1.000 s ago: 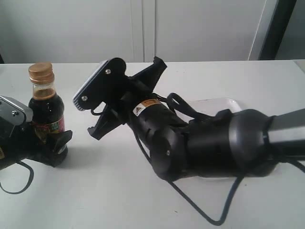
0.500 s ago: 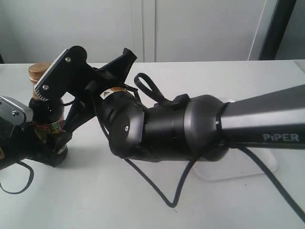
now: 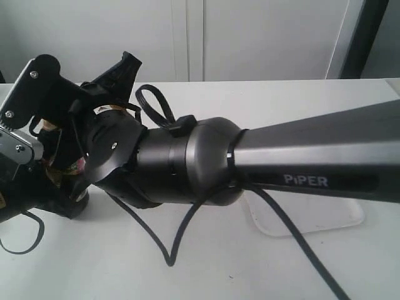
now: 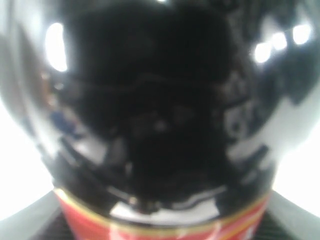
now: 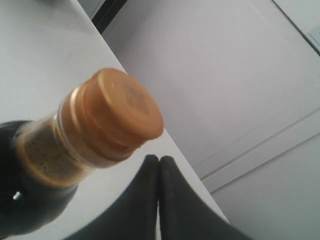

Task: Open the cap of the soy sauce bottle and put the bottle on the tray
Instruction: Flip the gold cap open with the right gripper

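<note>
With the left hand [image 3: 59, 181] clamped on the upright soy sauce bottle [image 5: 30, 200], the right hand [image 5: 159, 165], fingertips together, sat just beside the cap [image 5: 117, 112].

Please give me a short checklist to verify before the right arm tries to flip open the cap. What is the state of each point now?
1. Bottle held steady: ok, the left gripper is around its lower body, the dark bottle filling the left wrist view.
2. Cap closed and intact: ok, sitting flat on the neck.
3. Right gripper at the cap: ok, its tips are just beside the cap's rim.
4. Right jaws ready to push: ok, they are shut together.
5. Tips under the cap's lip: cannot tell.
6. Tray free for the bottle: cannot tell, the right arm hides most of it.
</note>
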Action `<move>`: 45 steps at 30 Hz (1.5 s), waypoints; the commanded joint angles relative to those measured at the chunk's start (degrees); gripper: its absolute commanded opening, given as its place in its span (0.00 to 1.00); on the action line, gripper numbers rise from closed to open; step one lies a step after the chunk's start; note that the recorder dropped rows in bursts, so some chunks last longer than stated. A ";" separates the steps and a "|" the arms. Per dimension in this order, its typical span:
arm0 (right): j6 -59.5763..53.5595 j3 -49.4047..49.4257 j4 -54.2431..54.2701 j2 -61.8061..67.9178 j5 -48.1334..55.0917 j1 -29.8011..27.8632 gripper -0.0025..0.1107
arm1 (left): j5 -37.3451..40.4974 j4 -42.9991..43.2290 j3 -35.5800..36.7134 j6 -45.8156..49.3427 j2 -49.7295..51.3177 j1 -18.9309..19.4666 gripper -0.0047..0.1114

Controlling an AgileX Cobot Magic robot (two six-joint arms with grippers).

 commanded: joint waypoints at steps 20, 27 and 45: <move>-6.88 -9.36 7.53 3.09 1.85 0.56 0.02 | -3.86 0.17 0.10 -0.22 -1.05 0.20 0.04; -8.14 -15.76 8.13 3.99 6.02 1.86 0.02 | -3.86 0.30 0.10 -0.22 -1.05 0.20 0.04; -19.80 -12.50 32.31 -3.57 14.12 -5.08 0.02 | -3.86 -0.11 0.10 -0.22 -1.05 0.20 0.04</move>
